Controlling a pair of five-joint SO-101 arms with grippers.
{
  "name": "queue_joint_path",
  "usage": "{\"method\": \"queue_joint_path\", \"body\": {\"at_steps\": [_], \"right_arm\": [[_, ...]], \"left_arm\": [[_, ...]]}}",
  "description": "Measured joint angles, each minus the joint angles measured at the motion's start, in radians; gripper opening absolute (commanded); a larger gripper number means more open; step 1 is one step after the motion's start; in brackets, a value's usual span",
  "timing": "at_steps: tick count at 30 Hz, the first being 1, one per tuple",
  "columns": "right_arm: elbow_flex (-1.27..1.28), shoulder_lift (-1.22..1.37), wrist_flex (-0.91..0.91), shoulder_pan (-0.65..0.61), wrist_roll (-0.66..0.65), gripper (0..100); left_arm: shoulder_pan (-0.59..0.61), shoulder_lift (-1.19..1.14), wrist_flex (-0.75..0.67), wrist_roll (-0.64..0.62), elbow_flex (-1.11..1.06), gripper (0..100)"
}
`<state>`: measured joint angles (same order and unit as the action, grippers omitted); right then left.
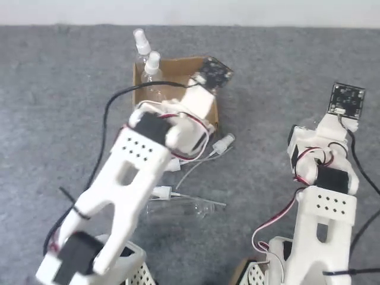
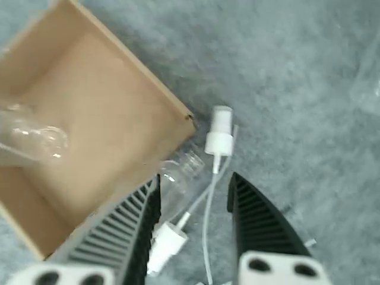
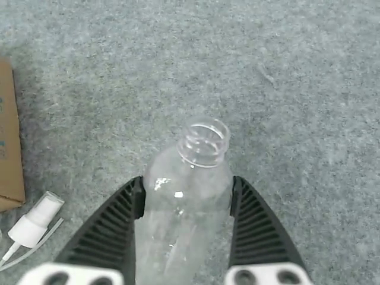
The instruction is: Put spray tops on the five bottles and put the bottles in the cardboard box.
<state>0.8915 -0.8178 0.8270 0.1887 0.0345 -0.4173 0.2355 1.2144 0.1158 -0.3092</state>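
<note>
While the left arm point(image 1: 127, 178) is leaning over the cardboard box point(image 1: 175, 62), the left gripper point(image 2: 195, 184) is hanging open above a bottle point(image 2: 178, 175) lying just beside the box. The right gripper point(image 3: 187, 185) is clamping one uncapped bottle point(image 3: 202, 145). Two capped bottles point(image 1: 152, 68) are standing at the box's far corner, and three loose spray tops are lying nearby.

two bottles point(image 1: 152, 66) at the cardboard box's point(image 1: 175, 60) far left corner, spray tops point(image 1: 224, 143) before it, open bottle point(image 3: 187, 196) well right
</note>
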Motion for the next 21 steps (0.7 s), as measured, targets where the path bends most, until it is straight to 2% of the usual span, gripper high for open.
{"method": "queue_joint_path", "body": {"at_steps": [9,21], "right_arm": [[0.000,0.000,0.000,0.000,0.000,2.0],[0.000,0.000,0.000,0.000,0.000,2.0]], "left_arm": [[-0.069,-0.186,0.000,0.000,0.080,17],[-0.072,-0.448,0.000,-0.002,0.232,17]]}}
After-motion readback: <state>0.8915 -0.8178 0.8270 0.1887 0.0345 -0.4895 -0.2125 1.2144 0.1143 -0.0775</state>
